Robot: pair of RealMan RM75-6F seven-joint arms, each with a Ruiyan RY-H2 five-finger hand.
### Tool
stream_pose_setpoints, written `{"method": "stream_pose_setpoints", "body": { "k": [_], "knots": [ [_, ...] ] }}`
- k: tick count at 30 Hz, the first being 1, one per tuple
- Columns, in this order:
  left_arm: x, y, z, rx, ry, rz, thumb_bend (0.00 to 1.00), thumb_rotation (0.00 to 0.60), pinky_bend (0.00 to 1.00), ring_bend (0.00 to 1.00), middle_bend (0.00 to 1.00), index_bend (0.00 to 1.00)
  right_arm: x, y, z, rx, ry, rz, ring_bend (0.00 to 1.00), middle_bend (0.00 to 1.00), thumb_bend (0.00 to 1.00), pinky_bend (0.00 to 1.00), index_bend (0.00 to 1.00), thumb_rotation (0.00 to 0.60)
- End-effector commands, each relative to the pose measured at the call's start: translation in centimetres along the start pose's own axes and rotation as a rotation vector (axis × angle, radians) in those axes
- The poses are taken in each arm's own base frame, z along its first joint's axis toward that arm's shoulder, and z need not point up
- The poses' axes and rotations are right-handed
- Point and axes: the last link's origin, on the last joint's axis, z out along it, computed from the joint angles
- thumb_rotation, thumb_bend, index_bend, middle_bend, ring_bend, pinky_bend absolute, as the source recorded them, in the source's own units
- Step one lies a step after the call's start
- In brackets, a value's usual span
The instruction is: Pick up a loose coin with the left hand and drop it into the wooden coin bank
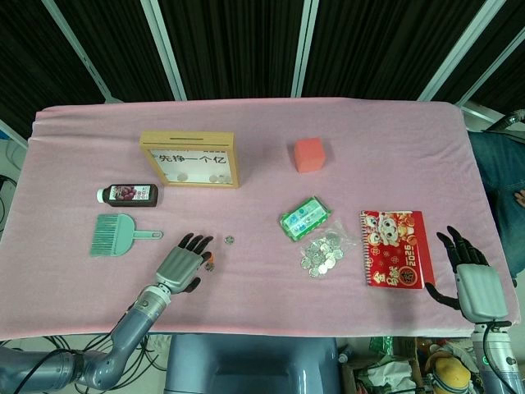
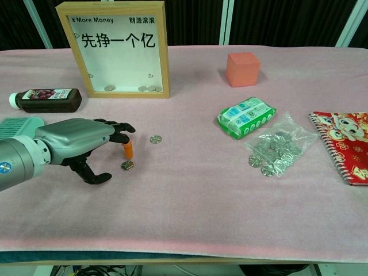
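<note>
The wooden coin bank (image 1: 190,159) (image 2: 118,49) stands upright at the back left of the pink cloth, with a few coins behind its clear front. Two loose coins lie in front of it: one (image 1: 230,240) (image 2: 155,138) farther out, the other (image 1: 210,265) (image 2: 127,165) right by my left hand (image 1: 184,261) (image 2: 80,141). That hand hovers low with its fingers spread. A small orange item stands upright at its fingertips, just behind the nearer coin, and nothing is held. My right hand (image 1: 472,275) hovers open over the table's front right edge, seen only in the head view.
A dark bottle (image 1: 129,194) (image 2: 46,99) and a teal brush (image 1: 119,233) (image 2: 17,123) lie left of my left hand. A pink cube (image 1: 309,154) (image 2: 242,69), green packet (image 1: 304,217) (image 2: 246,118), bag of coins (image 1: 324,253) (image 2: 276,146) and red notebook (image 1: 395,248) (image 2: 345,146) sit to the right.
</note>
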Motion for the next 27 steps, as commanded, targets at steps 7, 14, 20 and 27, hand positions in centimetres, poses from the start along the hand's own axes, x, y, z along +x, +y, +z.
{"method": "stream_pose_setpoints", "body": {
  "k": [7, 14, 20, 27],
  "knots": [
    [0.19, 0.13, -0.08, -0.006, 0.013, -0.001, 0.37, 0.6, 0.0, 0.0, 0.02, 0.33, -0.02, -0.02, -0.01, 0.0, -0.001, 0.001, 0.1, 0.01, 0.14, 0.19, 0.12, 0.6],
    [0.17, 0.2, -0.04, -0.006, 0.015, 0.0, 0.37, 0.6, 0.0, 0.0, 0.02, 0.35, 0.01, 0.01, 0.0, -0.001, 0.0, 0.003, 0.1, 0.01, 0.14, 0.19, 0.12, 0.6],
    [0.38, 0.28, 0.15, -0.003, 0.027, -0.009, 0.33, 0.6, 0.0, 0.0, 0.03, 0.36, -0.04, -0.01, -0.02, -0.003, -0.004, 0.007, 0.1, 0.01, 0.14, 0.19, 0.12, 0.6],
    [0.27, 0.31, 0.22, 0.0, 0.032, -0.006, 0.28, 0.6, 0.0, 0.0, 0.03, 0.37, -0.02, -0.02, 0.01, -0.003, -0.003, 0.007, 0.1, 0.01, 0.14, 0.19, 0.12, 0.6]
  ]
}}
